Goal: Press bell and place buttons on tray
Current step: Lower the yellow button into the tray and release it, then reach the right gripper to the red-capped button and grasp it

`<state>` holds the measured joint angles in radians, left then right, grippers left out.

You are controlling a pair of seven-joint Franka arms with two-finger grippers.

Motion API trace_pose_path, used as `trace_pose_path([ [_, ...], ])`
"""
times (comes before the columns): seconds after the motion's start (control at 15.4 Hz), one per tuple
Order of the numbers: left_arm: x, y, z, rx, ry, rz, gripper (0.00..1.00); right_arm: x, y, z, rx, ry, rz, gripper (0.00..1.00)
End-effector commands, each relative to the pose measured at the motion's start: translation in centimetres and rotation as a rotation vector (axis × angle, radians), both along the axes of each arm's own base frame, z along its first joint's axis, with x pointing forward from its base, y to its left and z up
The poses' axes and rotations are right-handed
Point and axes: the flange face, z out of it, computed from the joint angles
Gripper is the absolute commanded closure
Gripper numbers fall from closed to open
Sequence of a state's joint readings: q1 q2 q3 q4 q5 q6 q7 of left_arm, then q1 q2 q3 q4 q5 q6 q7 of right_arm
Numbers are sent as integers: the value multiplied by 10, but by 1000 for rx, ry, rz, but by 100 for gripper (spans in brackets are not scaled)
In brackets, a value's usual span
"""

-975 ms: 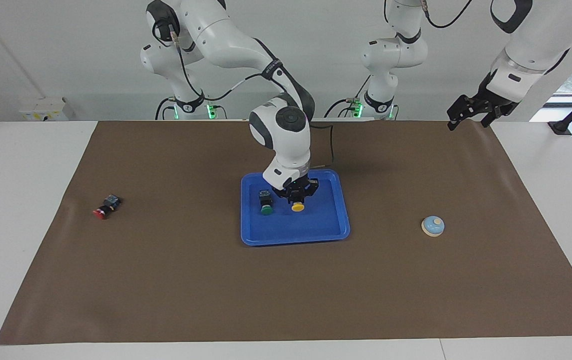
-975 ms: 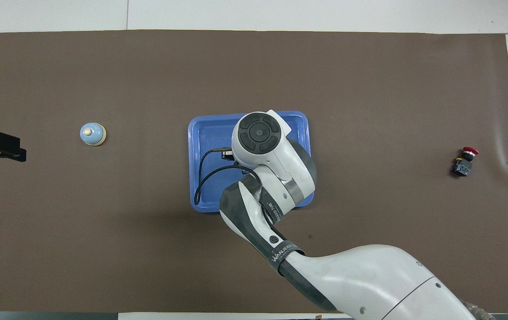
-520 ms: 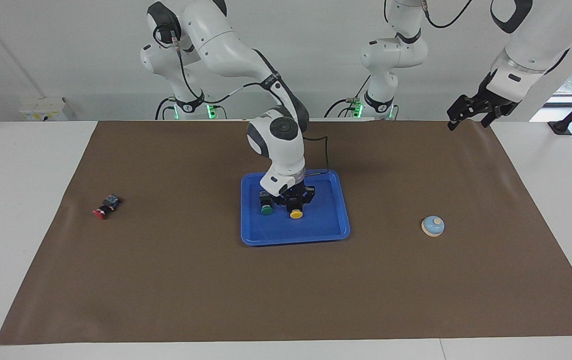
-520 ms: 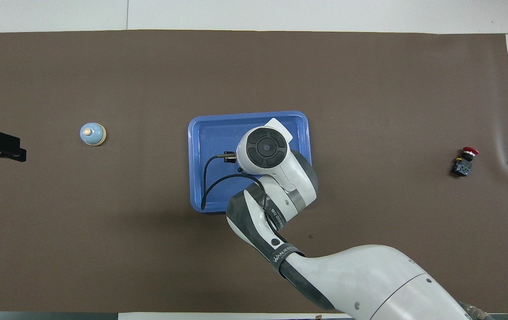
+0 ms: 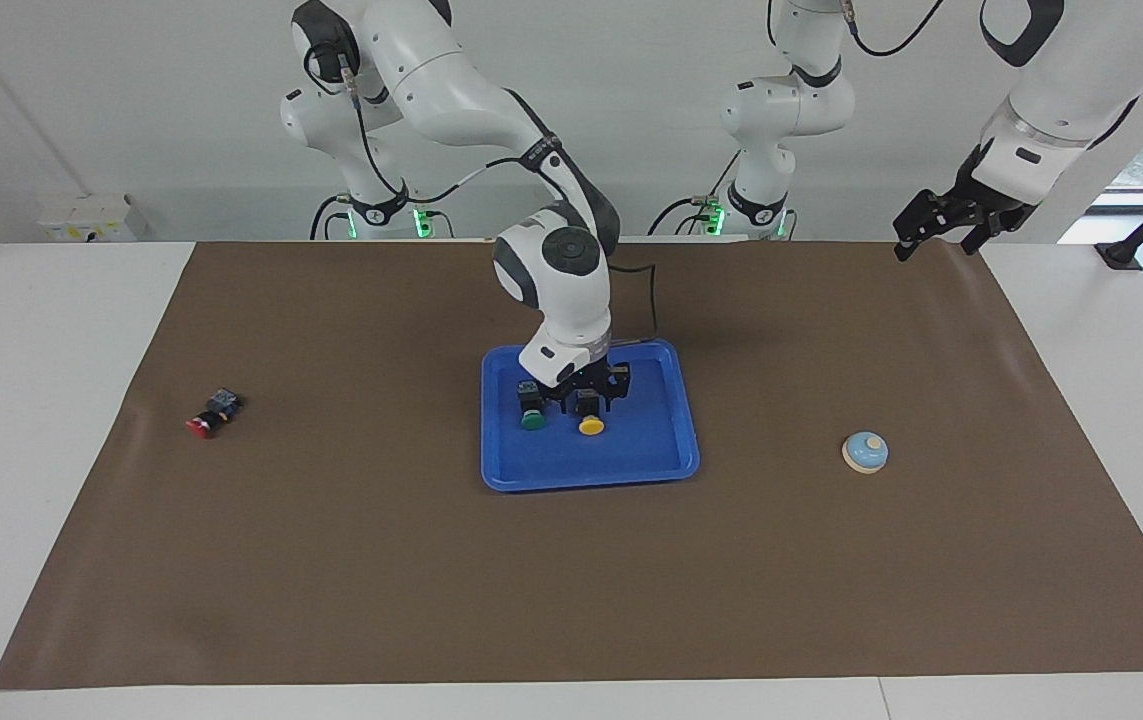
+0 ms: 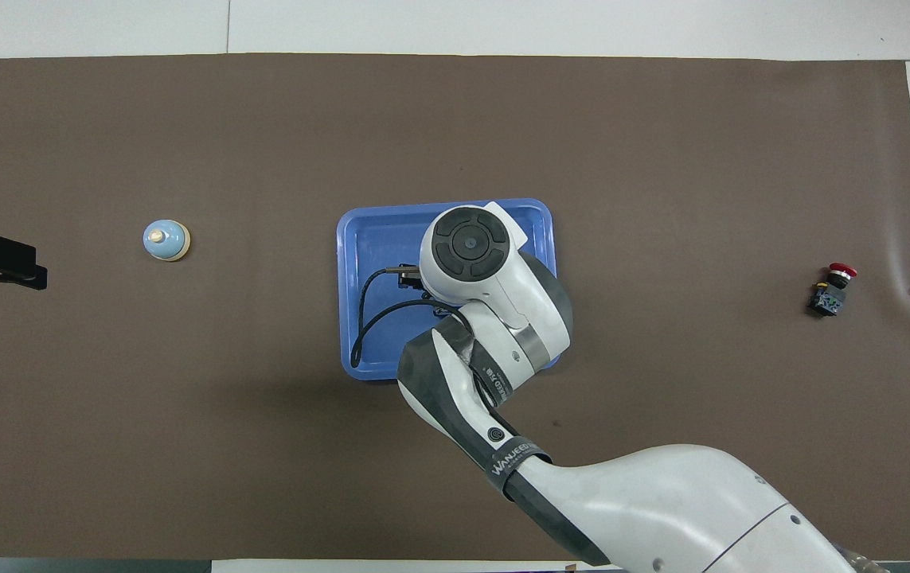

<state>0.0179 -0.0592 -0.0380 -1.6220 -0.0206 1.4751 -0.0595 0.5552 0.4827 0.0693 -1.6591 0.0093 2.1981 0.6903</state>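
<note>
Presently, stock of the table as it lies:

Tray (image 5: 651,462): blue, mid-table on the brown mat (image 5: 571,580); holds two of the three buttons.

Green button (image 5: 532,409): on the tray, toward the right arm's end; lying free, nothing touching it.

Yellow button (image 5: 590,418): on the tray, just beside the green one; counted as delivered.

Right gripper (image 5: 592,392): low over the tray, directly above the yellow button; fingers spread to either side of its black body, no grip on it. In the overhead view the wrist hides both buttons.

Red button (image 5: 211,413): on the mat, well apart from the tray, near the right arm's end of the table; untouched, not yet delivered.

Bell (image 5: 865,451): on the mat toward the left arm's end, well apart from the tray; nothing near it. Whether it has been pressed cannot be told.

Left gripper (image 5: 936,230): raised over the mat's edge at the left arm's end, fingers apart, holding nothing; this arm waits.

Done, by judgement: two buttons placed.

Left, by judgement: red button to fetch and set on the tray; bell press, if not already made.
</note>
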Motion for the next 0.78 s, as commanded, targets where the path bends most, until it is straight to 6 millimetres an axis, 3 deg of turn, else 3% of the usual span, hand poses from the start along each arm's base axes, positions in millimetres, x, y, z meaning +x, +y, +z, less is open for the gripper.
trace_pose_path([
  [0.0, -2, 1, 4, -2, 11, 9, 0, 10, -22, 42, 5, 9, -64, 0],
  [0.26, -2, 1, 4, -2, 11, 9, 0, 40, -123, 102, -9, 21, -185, 0],
  [0.39, -2, 1, 4, -2, 11, 9, 0, 47, -166, 122, -20, 32, -161, 0],
  [0.72, -2, 1, 4, -2, 11, 9, 0, 72, -297, 130, -35, 45, -214, 0],
])
